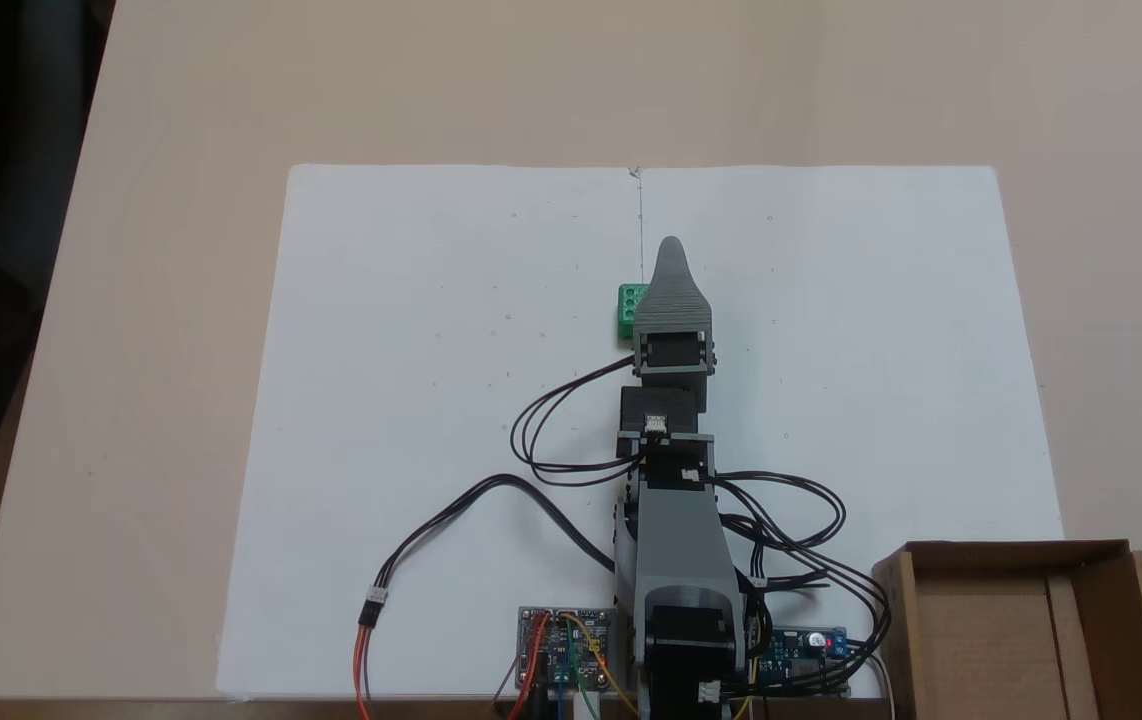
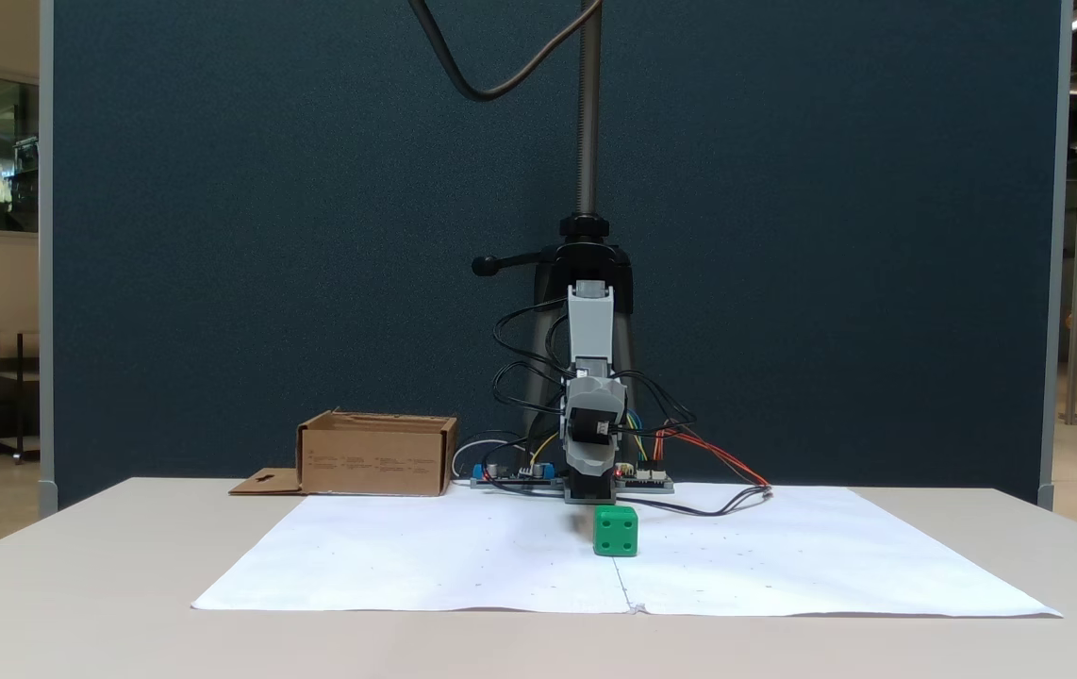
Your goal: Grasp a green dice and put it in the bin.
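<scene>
Nothing is done yet: the dice (image 1: 630,311) sits on the paper beside the claw (image 1: 671,250) (part open), far from the bin (image 1: 991,640).

A beige table (image 1: 151,300) carries white paper (image 1: 411,400), the green dice (image 1: 629,309) and the bin (image 1: 991,640).

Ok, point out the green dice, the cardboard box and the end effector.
green dice (image 2: 616,530): a fixed view, front face.
cardboard box (image 2: 375,460): a fixed view, front wall.
end effector (image 1: 670,250): a fixed view, upper tip.

overhead above arm base, low front opposite
</scene>
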Controlling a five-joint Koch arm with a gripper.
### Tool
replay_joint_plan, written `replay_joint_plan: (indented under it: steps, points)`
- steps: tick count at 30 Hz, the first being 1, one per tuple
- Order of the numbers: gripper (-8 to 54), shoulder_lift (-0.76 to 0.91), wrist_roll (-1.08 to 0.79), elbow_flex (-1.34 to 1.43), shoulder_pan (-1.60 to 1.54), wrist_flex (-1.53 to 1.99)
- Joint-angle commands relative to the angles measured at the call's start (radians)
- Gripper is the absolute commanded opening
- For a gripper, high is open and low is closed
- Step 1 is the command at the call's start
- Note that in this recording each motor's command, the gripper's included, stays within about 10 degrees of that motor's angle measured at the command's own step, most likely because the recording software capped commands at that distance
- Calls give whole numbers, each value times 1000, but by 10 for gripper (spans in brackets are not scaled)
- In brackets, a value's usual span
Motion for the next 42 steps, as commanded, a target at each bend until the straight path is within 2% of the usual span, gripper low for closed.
replay_joint_plan:
  steps: [1,31,32,33,36,37,42]
  points:
    - [447,107,71,175,-2,-175]
    - [443,110,71,175,-66,-175]
    - [438,114,58,175,-69,-175]
    - [422,115,-51,175,-69,-173]
    - [422,114,-64,170,-63,-175]
    - [425,114,-64,-32,-61,-175]
    - [426,112,-63,-295,-48,-23]
